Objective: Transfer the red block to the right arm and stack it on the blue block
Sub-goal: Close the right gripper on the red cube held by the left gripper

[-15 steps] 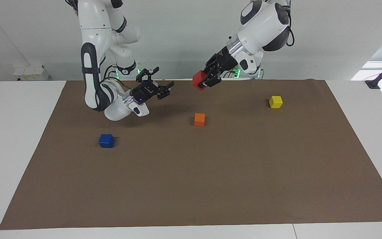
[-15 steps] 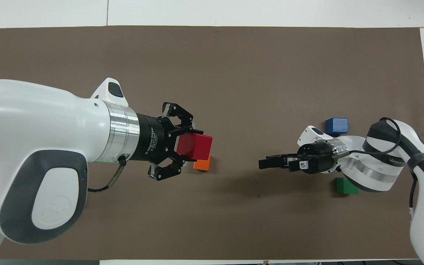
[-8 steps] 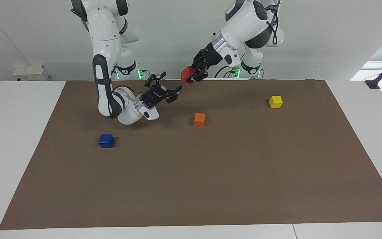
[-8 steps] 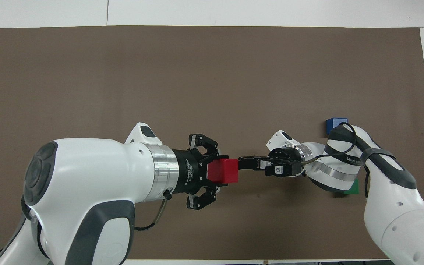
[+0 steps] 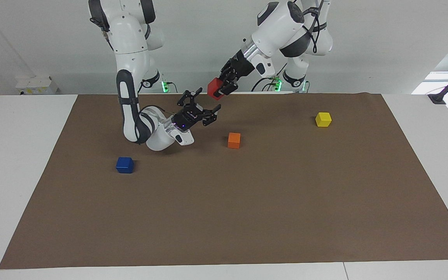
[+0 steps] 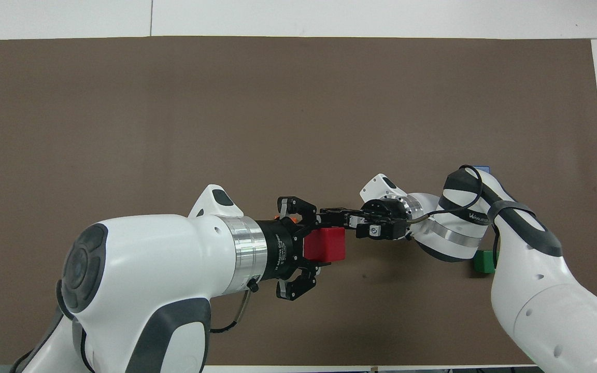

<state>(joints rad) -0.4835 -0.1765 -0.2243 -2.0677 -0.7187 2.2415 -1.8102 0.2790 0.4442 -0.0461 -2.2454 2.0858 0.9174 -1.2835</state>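
Facing view: the left hand (image 5: 219, 86) grips the red block (image 5: 214, 87) in mid-air, over the strip of brown mat (image 5: 247, 217) nearest the robots, while the right hand (image 5: 202, 110), fingers spread open, tilts up just below and beside it. A second earlier the two hands stood well apart; both have since closed in, the left one carrying the cube toward the right arm's end of the counter (image 5: 21, 155). Seen from overhead, the open right hand (image 6: 332, 217) now reaches the red block (image 6: 325, 245), though contact cannot be confirmed. The handover looks imminent but not yet made. On the mat the blue block (image 5: 125, 165) waits, farther from the robots than the right hand; orange cube (image 5: 234, 140) and yellow cube (image 5: 323, 119) lie untouched.
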